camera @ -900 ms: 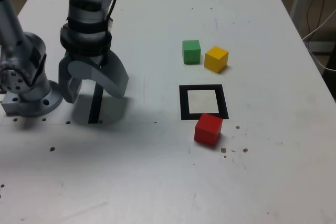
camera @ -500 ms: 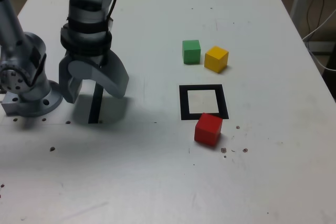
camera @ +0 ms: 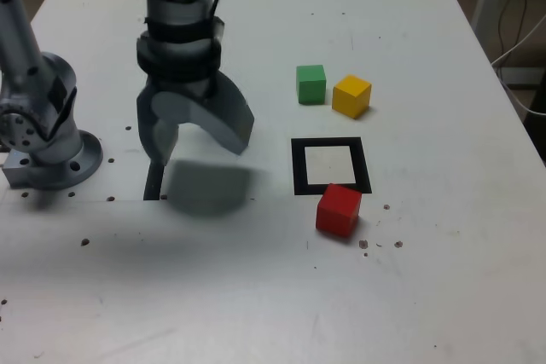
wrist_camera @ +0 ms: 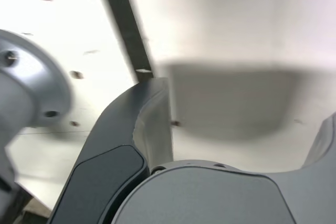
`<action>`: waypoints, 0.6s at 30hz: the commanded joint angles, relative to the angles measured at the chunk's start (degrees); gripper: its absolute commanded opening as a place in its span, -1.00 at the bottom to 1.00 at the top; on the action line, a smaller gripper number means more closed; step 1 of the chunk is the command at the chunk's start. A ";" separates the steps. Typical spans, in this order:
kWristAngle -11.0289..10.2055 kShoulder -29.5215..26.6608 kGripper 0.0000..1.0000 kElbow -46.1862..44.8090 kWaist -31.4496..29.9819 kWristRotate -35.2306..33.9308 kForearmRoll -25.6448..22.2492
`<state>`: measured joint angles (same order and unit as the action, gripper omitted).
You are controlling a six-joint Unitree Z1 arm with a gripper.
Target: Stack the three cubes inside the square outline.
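Though white, a dark-spotted table (camera: 444, 270) near pale cable (camera: 533, 112).

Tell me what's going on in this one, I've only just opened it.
The robot arm's jaws stand wide open above the table with nothing between them. The green cube and the yellow cube sit close together, beyond the square outline in the exterior view. The red cube rests by the outline's near edge. No cube is stacked yet, and the outline's white centre is bare.

Bright glare — soft shadow, motion blur
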<state>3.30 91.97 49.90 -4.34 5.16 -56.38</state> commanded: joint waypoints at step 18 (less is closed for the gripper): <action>-1.06 11.52 0.98 19.61 -9.55 0.11 -4.65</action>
<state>2.58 102.81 68.57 -13.61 5.17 -60.70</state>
